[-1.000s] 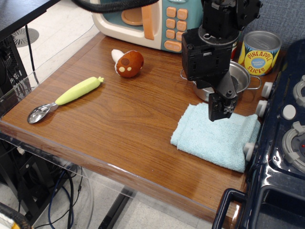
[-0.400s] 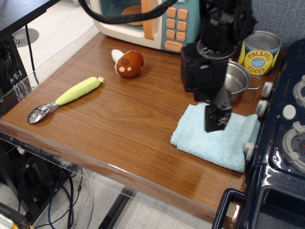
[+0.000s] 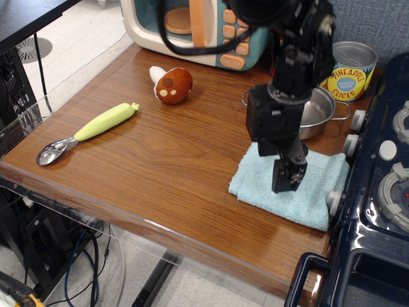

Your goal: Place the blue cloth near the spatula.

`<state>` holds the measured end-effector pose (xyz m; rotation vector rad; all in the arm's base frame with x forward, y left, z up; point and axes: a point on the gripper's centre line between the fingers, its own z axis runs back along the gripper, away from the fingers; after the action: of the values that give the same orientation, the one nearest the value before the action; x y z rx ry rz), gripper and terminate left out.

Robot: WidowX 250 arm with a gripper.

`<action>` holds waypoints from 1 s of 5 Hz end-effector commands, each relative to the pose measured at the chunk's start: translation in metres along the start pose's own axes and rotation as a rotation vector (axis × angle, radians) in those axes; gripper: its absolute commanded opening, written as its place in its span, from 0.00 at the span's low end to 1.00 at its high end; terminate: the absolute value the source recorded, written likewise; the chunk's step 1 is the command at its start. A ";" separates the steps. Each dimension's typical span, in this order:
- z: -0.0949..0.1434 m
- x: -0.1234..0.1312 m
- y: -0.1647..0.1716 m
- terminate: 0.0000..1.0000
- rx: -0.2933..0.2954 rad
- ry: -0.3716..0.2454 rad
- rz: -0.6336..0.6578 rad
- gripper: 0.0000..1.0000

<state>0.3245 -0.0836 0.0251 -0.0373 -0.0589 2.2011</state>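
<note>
Lowered further since the earlier frames, the black gripper (image 3: 289,178) is now being pressed down toward the middle of the light aqua-blue folded terry cloth (image 3: 291,190), its tip meeting or nearly meeting the fabric; whether its fingers are apart or together is not being shown clearly enough to tell. That blue cloth is lying unmoved at the right end of the brown wood-grain desk (image 3: 166,160), its right edge being touched by the dark blue toy stove (image 3: 377,192). Just behind the cloth, the small shiny steel pot (image 3: 316,110) is being partly hidden by the black arm body, and a yellow pineapple-slices can (image 3: 350,70) is standing behind the pot. Well apart from the cloth, near the left front edge of the desk, the spatula with the chunky yellow-green plastic handle and silver metal head (image 3: 86,133) is lying diagonally, head toward the front left. A brown spotted toy mushroom (image 3: 171,84) is resting between the spatula and a cream and teal toy microwave (image 3: 198,29) at the back.
</note>
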 end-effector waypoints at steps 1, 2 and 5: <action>-0.003 -0.009 -0.008 0.00 -0.031 0.007 -0.018 1.00; -0.009 0.006 -0.013 0.00 -0.044 -0.025 0.001 1.00; -0.021 0.088 -0.049 0.00 -0.093 -0.157 0.179 1.00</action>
<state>0.3199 0.0022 0.0099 0.0531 -0.2389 2.3507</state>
